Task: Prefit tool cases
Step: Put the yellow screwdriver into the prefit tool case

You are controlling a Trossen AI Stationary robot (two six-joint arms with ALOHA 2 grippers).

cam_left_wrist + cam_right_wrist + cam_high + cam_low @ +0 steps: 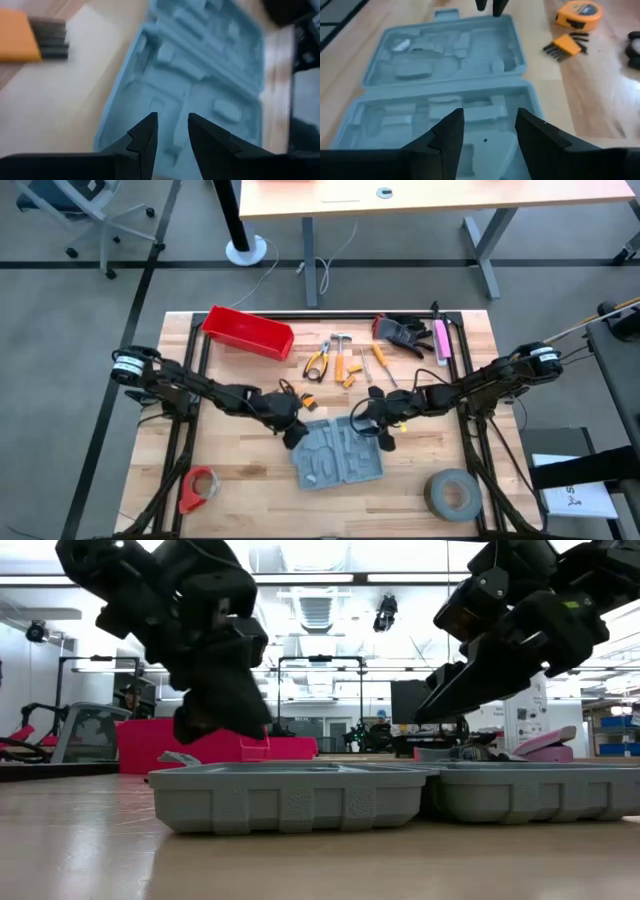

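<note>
On a wooden counter, an open grey-blue case lies flat. Both arms' fingers hover just above it, left fingers and right fingers parted, grasping nothing.

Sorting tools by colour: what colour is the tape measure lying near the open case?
Orange tape measure, clearest in the right wrist view.

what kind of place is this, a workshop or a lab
Probably a robotics lab or test workshop. An open grey-blue plastic tool case lies on a wooden slatted worktable, hand tools are scattered beyond it, and monitors and ceiling strip lights fill the room behind.
</note>
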